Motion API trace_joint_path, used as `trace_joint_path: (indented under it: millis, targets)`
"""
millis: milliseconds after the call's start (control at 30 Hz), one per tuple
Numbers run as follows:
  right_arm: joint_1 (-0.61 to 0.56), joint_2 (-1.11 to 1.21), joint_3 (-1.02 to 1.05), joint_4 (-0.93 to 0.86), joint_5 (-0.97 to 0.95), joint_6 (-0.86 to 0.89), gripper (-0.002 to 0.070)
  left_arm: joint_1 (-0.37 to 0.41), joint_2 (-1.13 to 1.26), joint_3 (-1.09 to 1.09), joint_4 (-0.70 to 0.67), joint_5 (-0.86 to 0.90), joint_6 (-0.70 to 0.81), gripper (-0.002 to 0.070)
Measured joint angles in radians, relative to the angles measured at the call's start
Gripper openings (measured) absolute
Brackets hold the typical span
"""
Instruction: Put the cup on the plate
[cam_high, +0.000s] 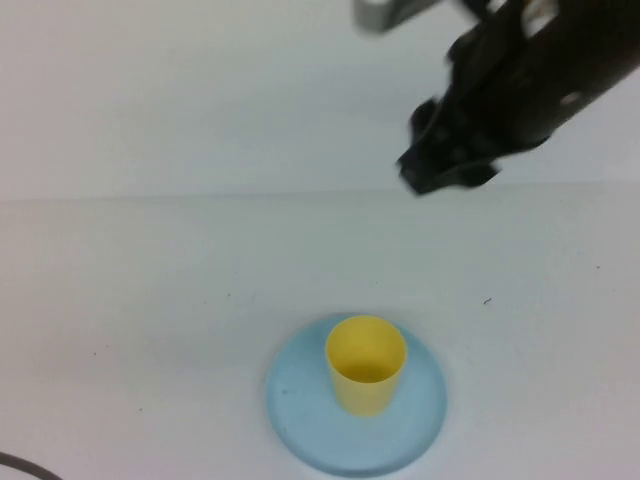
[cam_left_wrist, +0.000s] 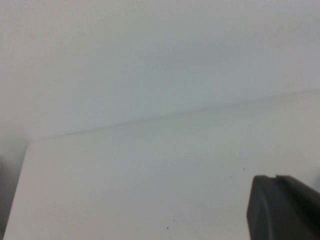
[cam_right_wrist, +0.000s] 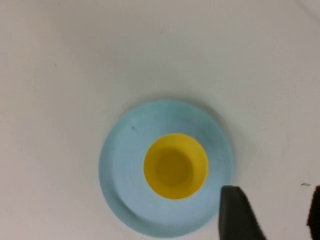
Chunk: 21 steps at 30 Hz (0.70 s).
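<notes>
From the high view, the cup (cam_high: 366, 364) stands upright and mouth-up on the plate (cam_high: 300, 400), a little toward the far side of its middle, so the task looks done and nothing needs holding. The right gripper (cam_high: 445, 170) hangs raised and well apart from the cup, over the far right of the table (cam_high: 150, 300); its fingers are blurred there. The left gripper does not appear in this view. Bare tabletop lies all round the plate, and the plate's near rim sits close to the bottom of the picture. In the left wrist view, both dark fingertips of the left gripper (cam_left_wrist: 280, 207) show together over bare table, so it is shut and empty. In the right wrist view, 2 dark fingers (cam_right_wrist: 237, 212) stand apart with nothing between them, beside the plate (cam_right_wrist: 120, 170) and cup (cam_right_wrist: 175, 166), so the right gripper is open and empty.
</notes>
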Motion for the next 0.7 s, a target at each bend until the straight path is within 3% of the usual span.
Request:
trace_joint_path:
  millis: [233,567,700]
  targets:
    - [0.000,-0.210,-0.004,-0.010,0.000,0.000,0.0262,0.020,0.000,0.000,0.002,0.000,0.003,0.0001]
    - [0.000,-0.277,-0.004,0.159,0.000,0.000,0.0253,0.300,-0.211,0.000,-0.003,0.044,-0.004,0.0001]
    - [0.000,-0.247,-0.004,0.167,0.000,0.000,0.0253,0.338,-0.354,0.000,-0.017,0.134,-0.004,0.0001]
